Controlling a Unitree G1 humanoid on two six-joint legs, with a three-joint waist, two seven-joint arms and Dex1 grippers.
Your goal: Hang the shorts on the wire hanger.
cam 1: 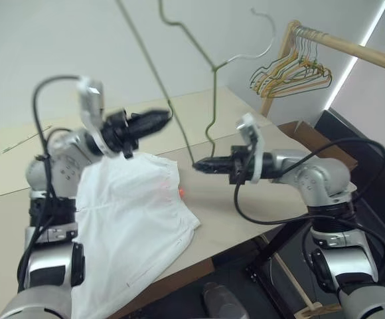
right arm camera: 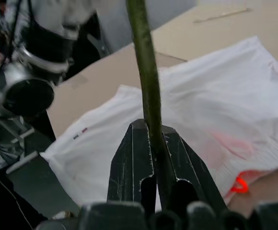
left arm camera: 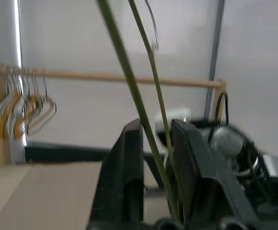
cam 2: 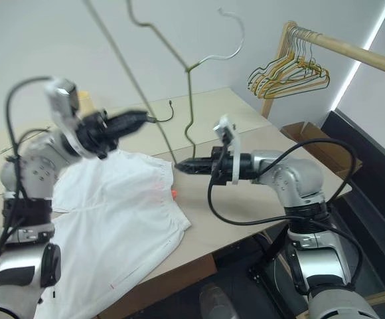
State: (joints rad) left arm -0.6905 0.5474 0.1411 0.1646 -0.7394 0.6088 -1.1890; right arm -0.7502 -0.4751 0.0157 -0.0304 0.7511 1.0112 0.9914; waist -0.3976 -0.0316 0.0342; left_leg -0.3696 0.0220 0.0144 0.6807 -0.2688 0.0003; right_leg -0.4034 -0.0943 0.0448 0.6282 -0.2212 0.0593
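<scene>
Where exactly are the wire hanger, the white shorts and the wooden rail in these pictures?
wire hanger [cam 1: 214,100], left eye view, on its upright stem below the twist.
shorts [cam 1: 133,206], left eye view, on the middle of the fabric.
wooden rail [cam 1: 358,50], left eye view, on the bare pole.

The right pincer is pinched tight on the wire hanger. The thin green wire goes up from between its two black fingers. Behind the pincer, the shorts lie flat on the tan bench. They are white, with a pink patch and a small red mark near the gathered edge.
</scene>
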